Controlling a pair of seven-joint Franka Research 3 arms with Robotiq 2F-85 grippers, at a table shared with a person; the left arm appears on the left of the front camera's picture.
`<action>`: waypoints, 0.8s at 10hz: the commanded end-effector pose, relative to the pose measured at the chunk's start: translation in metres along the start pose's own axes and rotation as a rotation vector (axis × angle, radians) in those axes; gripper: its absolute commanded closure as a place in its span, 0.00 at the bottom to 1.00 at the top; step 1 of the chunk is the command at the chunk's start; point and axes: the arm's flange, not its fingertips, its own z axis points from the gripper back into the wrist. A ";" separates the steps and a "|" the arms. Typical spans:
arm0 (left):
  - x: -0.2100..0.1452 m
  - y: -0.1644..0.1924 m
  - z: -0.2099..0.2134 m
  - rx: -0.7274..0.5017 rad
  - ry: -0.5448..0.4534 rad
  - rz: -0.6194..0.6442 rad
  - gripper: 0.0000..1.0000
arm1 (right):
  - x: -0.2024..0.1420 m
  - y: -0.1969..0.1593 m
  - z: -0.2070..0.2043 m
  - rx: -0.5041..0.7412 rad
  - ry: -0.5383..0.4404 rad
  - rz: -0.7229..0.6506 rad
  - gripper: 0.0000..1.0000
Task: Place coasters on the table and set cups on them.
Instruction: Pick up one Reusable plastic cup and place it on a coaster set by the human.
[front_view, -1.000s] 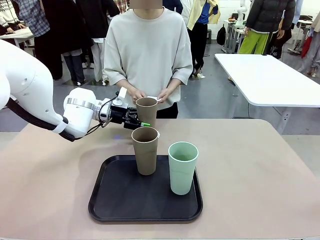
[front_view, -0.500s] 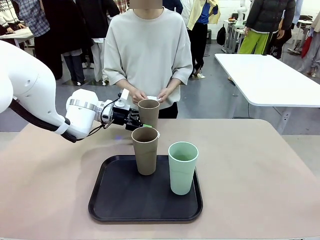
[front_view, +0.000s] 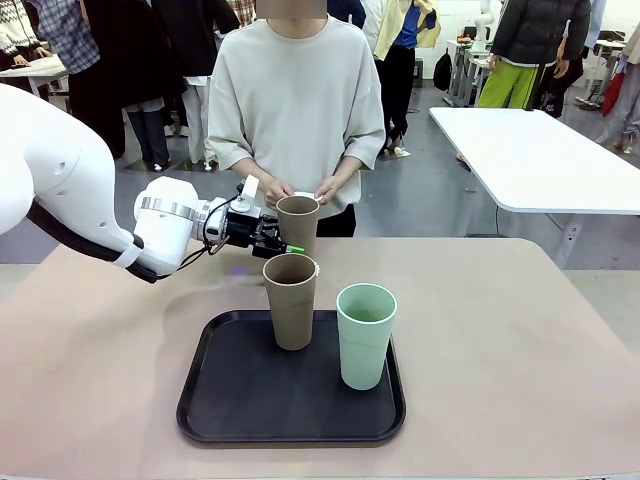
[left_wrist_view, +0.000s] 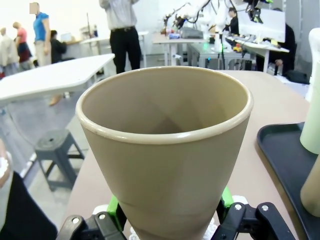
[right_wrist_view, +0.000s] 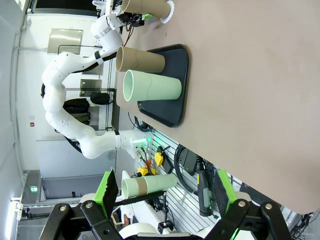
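Three cups are in play, taken from the left. The left gripper (front_view: 285, 243) comes in from the side and is clamped with its fingers wide apart on the lower part of a tan cup (front_view: 297, 215), green pads pressed to either side of it in the left wrist view, where the cup stays upright. Over the last second the arm has edged this cup slightly to the right, with no change in the grip. It now stands just beyond the black tray (front_view: 230, 400), in front of the person's hands (front_view: 328, 190), which hold something thin and white, probably the spare coasters. A scalloped white coaster (front_view: 316, 268) peeps out beside the rim of the second tan cup (front_view: 291, 300). In the right wrist view it lies on the table (front_view: 520, 340) right at the held cup's base, though whether the two touch I cannot tell. The small shift looks like the final lining-up over that coaster, so lowering and letting go seems the step in hand. The second tan cup and the mint cup (front_view: 366, 335) wait on the tray, so most of the task remains. The right gripper (right_wrist_view: 166, 192) is spread wide and empty, well back from the tray.
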 end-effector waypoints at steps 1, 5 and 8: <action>-0.003 0.012 -0.008 0.006 0.019 0.015 0.16 | 0.001 0.000 0.001 0.007 -0.009 0.002 0.00; -0.008 0.015 -0.011 0.006 0.022 0.044 0.16 | 0.001 0.000 0.001 0.007 -0.009 0.002 0.00; -0.008 0.015 -0.012 -0.011 0.012 0.075 0.00 | 0.001 0.000 0.001 0.007 -0.009 0.002 0.00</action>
